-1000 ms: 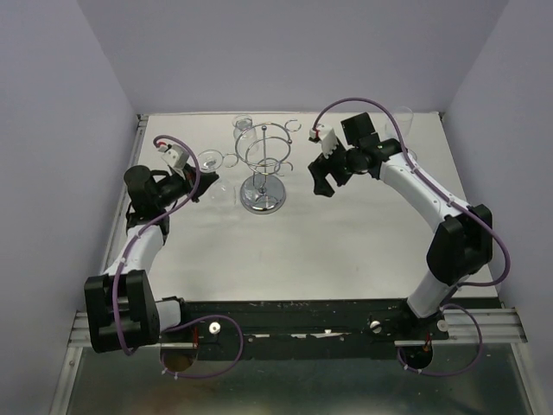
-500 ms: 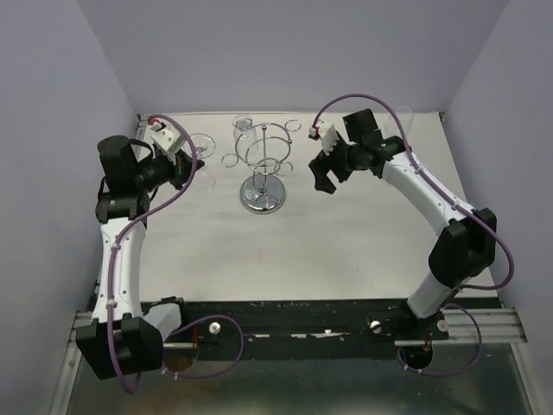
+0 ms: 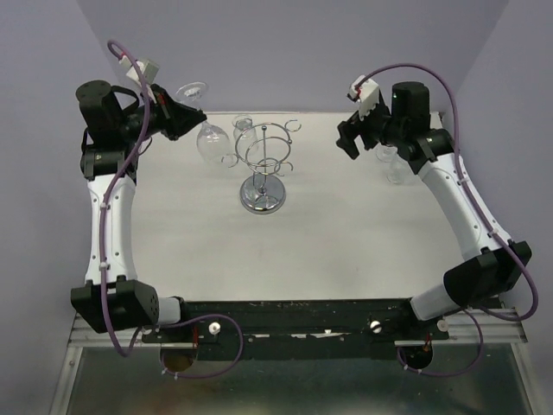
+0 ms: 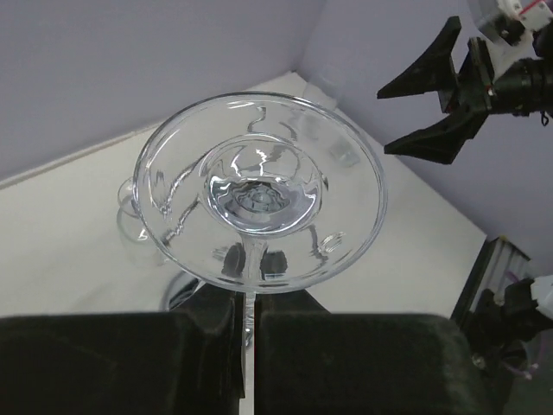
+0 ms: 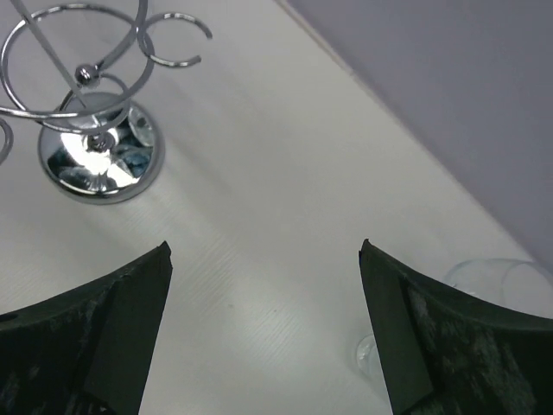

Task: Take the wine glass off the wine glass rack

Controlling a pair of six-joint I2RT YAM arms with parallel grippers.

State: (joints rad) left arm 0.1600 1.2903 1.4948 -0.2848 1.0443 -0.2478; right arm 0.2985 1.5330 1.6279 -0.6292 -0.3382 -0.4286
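Observation:
My left gripper (image 3: 183, 112) is raised above the table's back left corner, shut on the stem of a clear wine glass (image 3: 210, 138). That glass hangs tilted in the air, left of the wine glass rack (image 3: 263, 164) and apart from it. In the left wrist view the wine glass (image 4: 259, 190) fills the middle, its stem pinched in my left gripper (image 4: 249, 298). The chrome rack stands mid-table on its round base (image 5: 99, 156), with another glass (image 3: 244, 130) hanging at its back left. My right gripper (image 3: 350, 138) hovers open and empty right of the rack, as the right wrist view shows (image 5: 263, 249).
A further clear glass (image 3: 393, 160) stands near the back right corner, beside my right arm, and shows in the right wrist view (image 5: 492, 277). Purple walls close in the table on three sides. The arm bases sit along the near edge.
My left arm has lifted the wine glass up and back to the left, away from the rack. My right arm has drawn back to the right and risen, still open.

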